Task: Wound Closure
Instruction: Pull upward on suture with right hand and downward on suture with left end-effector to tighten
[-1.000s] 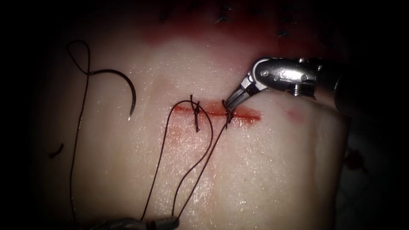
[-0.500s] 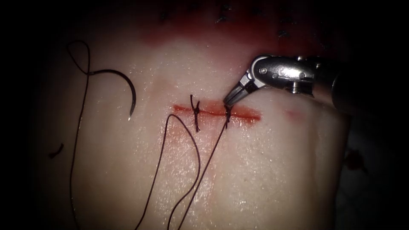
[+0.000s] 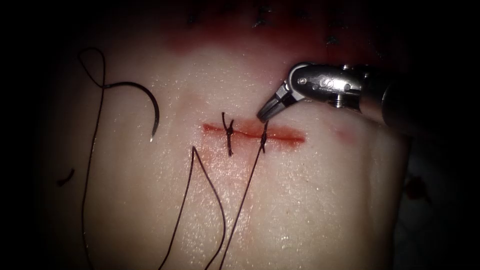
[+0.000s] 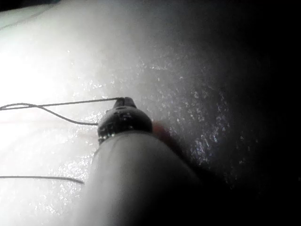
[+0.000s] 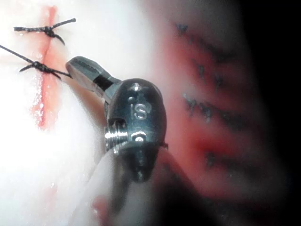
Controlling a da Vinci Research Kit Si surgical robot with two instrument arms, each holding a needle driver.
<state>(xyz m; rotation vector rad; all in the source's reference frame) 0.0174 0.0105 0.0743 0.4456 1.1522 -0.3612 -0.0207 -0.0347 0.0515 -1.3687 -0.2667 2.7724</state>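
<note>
On right tool (image 5: 77,66) — "IS" stamp (image 5: 139,111)

The right tool (image 3: 264,114) is polished silver metal: two short, narrow jaw blades, dark grey at the tip, run back into a black hinge block and then into a rounded steel wrist housing (image 3: 320,85). That housing carries a round pivot pin on its side, faint stamped marks, and a small threaded stud with a ridged collar on its underside. In the right wrist view the housing (image 5: 137,113) looks like a smooth dome stamped "IS", with a small screw head just beneath the letters. Behind the housing the shaft (image 3: 395,107) is a dull dark tube. The left tool (image 4: 123,121) has a dark, rounded, speckled head on a plain, smooth grey shaft (image 4: 141,183).
</note>
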